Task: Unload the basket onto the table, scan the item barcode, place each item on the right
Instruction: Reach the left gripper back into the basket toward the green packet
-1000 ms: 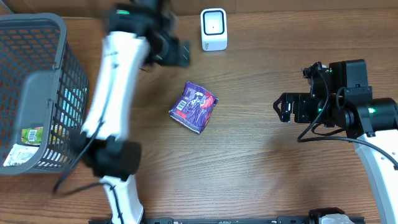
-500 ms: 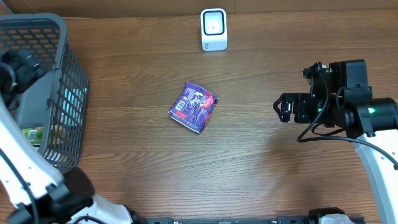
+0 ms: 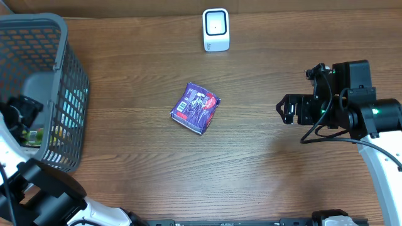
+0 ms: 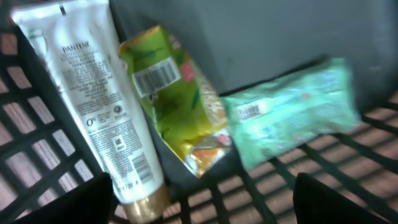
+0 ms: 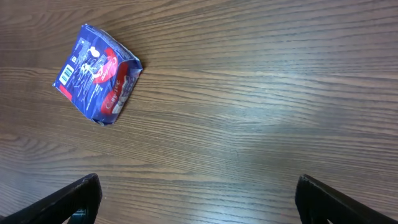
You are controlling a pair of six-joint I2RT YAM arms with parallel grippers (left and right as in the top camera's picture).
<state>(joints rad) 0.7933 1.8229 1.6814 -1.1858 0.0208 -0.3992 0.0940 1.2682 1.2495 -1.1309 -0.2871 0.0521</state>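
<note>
Left tool (image 4: 208, 199), spread apart and empty, hangs inside the basket (image 3: 63, 75) above a green packet (image 4: 168, 93). Right tool (image 5: 205, 199), likewise apart, hovers over the tabletop (image 3: 251, 176), near a purple packet (image 3: 196, 108). Scanner (image 3: 216, 29) stands well apart; scanning apparently not yet done.

Purple foil pkt (image 3: 195, 108), red & white print, lies flat & skewed near table centre, white barcode patch at its left end facing up. White scanner (image 3: 216, 29) stands at far edge, approx mid. In grey basket (image 3: 38, 22) at left edge: white tube (image 4: 99, 106), yellow-green pkt (image 4: 177, 106), mint pkt (image 4: 292, 121), barcodes up
</note>
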